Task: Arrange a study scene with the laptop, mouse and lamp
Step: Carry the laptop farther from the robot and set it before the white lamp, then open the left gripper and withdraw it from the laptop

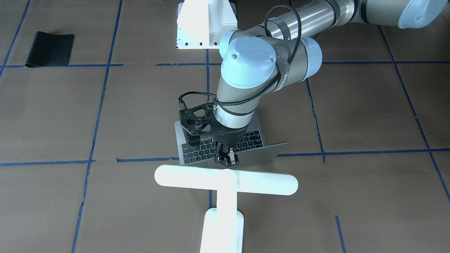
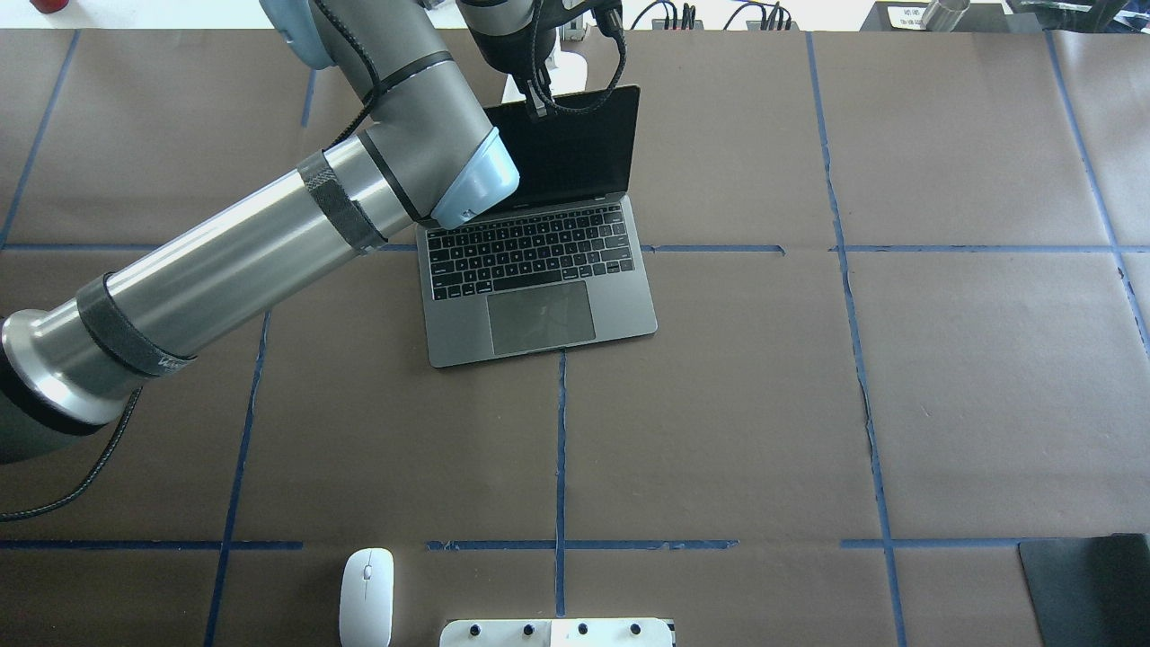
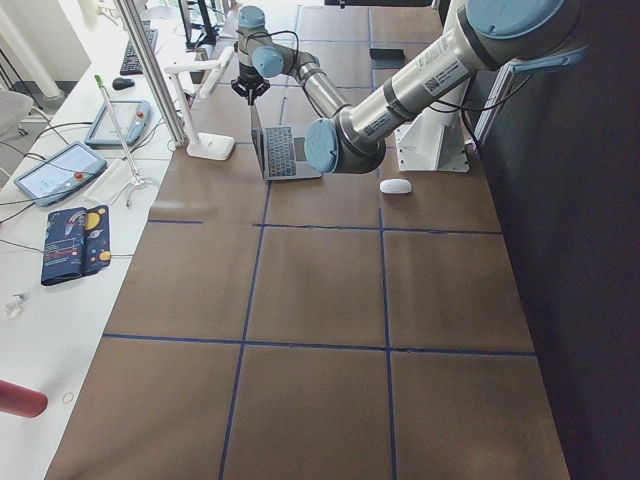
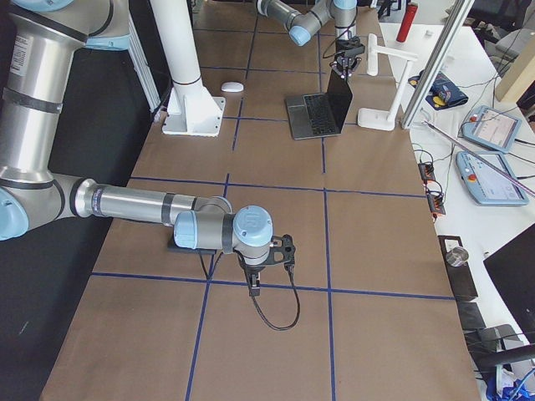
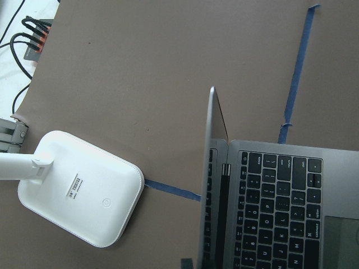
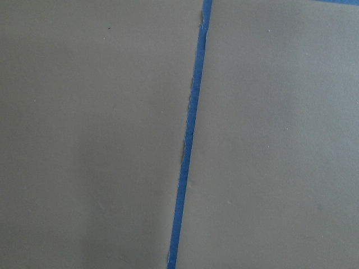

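Note:
The grey laptop (image 2: 539, 296) stands open mid-table, its screen upright and dark. My left gripper (image 1: 227, 160) is at the top edge of the lid, fingers either side of it and shut on it; the left wrist view shows the lid (image 5: 208, 168) edge-on. The white T-shaped lamp (image 1: 225, 182) stands just behind the laptop, and its base (image 5: 78, 196) rests on the table. The white mouse (image 2: 366, 596) lies near the robot's side of the table, left of centre. My right gripper (image 4: 253, 284) hangs low over bare table far from these; I cannot tell its state.
A black mat (image 2: 1087, 589) lies at the near right corner and also shows in the front-facing view (image 1: 49, 49). The white bolted mount block (image 1: 205, 24) stands at the robot's base. Blue tape lines cross the brown table (image 6: 188, 145). Cables and tablets lie beyond the far edge.

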{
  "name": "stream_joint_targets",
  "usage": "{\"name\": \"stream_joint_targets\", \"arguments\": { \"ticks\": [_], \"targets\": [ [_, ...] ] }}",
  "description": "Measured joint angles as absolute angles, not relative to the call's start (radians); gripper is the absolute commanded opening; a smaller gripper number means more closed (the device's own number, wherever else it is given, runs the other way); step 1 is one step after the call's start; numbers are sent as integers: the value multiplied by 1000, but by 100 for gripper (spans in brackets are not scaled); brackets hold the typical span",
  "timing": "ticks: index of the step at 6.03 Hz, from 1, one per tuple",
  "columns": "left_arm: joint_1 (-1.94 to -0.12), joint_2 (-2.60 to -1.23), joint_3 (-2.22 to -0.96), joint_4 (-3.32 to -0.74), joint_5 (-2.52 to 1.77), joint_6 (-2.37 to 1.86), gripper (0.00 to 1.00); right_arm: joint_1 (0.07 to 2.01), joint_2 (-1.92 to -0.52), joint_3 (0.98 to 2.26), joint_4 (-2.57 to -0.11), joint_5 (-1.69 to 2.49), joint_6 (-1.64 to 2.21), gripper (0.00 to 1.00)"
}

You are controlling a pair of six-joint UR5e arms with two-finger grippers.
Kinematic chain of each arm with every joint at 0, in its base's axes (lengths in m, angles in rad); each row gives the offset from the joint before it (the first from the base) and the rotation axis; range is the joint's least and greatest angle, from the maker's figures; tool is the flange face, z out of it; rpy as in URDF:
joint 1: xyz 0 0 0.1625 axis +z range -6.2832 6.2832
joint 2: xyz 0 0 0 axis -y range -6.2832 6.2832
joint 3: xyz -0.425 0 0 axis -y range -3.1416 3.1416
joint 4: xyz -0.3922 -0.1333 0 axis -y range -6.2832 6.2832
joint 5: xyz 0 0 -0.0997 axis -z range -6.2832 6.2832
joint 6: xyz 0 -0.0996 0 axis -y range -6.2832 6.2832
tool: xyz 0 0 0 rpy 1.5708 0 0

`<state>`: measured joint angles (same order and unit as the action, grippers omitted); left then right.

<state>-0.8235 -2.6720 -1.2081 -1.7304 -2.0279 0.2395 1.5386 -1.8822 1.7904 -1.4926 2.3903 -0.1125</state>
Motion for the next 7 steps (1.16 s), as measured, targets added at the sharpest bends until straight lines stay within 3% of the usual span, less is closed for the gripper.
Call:
{"name": "stream_joint_targets", "arguments": {
  "ticks": [2, 5, 7],
  "targets": [
    [-823, -2688, -1192, -1740, -2028, 245, 51, 1539, -1882, 1791, -1493, 2390, -113, 100],
    [-823, -2686, -1214, -1740, -2030, 255, 59, 1539, -1882, 1790, -1493, 2390, -114, 100],
    [-826, -2583, -1373, -1716, -2034, 258, 61, 1539, -1882, 1790, -1493, 2390, -114, 100]
  ]
}}
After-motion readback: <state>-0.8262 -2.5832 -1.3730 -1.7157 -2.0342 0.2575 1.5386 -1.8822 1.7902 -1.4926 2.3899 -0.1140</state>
